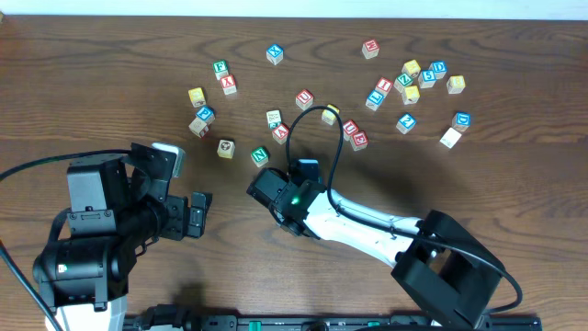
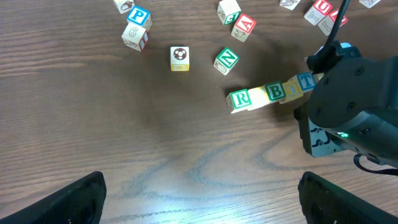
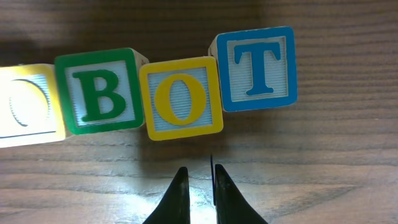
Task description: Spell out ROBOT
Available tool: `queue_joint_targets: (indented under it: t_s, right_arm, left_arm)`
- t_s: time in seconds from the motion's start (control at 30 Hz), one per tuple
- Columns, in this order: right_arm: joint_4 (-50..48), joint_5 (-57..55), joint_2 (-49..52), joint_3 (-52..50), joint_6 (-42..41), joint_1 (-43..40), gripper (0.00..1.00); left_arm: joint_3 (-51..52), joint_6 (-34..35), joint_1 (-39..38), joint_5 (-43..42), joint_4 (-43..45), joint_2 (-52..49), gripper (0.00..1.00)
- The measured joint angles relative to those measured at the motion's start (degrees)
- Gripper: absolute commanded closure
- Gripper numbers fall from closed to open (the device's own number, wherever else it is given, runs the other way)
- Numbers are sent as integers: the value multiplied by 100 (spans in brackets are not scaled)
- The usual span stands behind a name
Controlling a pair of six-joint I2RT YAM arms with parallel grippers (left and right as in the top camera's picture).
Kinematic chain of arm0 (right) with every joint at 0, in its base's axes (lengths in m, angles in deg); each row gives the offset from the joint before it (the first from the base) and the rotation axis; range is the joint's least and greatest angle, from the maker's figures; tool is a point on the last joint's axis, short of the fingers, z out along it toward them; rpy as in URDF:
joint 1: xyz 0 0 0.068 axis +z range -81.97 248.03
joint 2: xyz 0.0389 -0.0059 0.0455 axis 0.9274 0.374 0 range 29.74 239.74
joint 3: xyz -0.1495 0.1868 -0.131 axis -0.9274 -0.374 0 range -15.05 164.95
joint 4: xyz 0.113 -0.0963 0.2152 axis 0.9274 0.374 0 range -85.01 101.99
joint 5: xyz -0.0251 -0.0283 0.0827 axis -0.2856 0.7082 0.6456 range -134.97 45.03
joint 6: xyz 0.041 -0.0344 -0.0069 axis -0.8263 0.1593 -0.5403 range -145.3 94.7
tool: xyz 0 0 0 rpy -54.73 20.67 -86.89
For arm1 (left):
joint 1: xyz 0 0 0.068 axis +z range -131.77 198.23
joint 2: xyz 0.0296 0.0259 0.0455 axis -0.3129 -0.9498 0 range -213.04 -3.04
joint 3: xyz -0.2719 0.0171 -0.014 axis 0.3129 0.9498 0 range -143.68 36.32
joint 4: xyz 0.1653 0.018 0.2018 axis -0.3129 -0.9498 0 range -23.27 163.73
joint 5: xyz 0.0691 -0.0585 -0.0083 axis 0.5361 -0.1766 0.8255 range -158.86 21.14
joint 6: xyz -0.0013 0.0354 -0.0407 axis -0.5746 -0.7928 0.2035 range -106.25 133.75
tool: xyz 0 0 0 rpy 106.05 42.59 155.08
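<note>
Wooden cubes R (image 2: 239,98), 1st O (image 3: 28,104), B (image 3: 99,91), 2nd O (image 3: 181,98), T (image 3: 255,67) form 1 row. I read right pincer (image 3: 198,173) nearly clenched, empty; left pincer (image 2: 200,183) released.

Bare counter (image 2: 124,155) lay open before the ROBOT row (image 2: 273,92); the right gripper (image 3: 199,171) crowded its O-and-T end, and the green N cube (image 2: 226,59) stood near beyond the R.
</note>
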Motion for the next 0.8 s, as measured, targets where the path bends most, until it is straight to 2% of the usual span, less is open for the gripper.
queue_joint_targets:
  t_s: [0.8]
  right_arm:
    - [-140, -127, 7, -4, 4, 0, 91]
  left_arm:
    - [0, 0, 0, 0, 0, 0, 3]
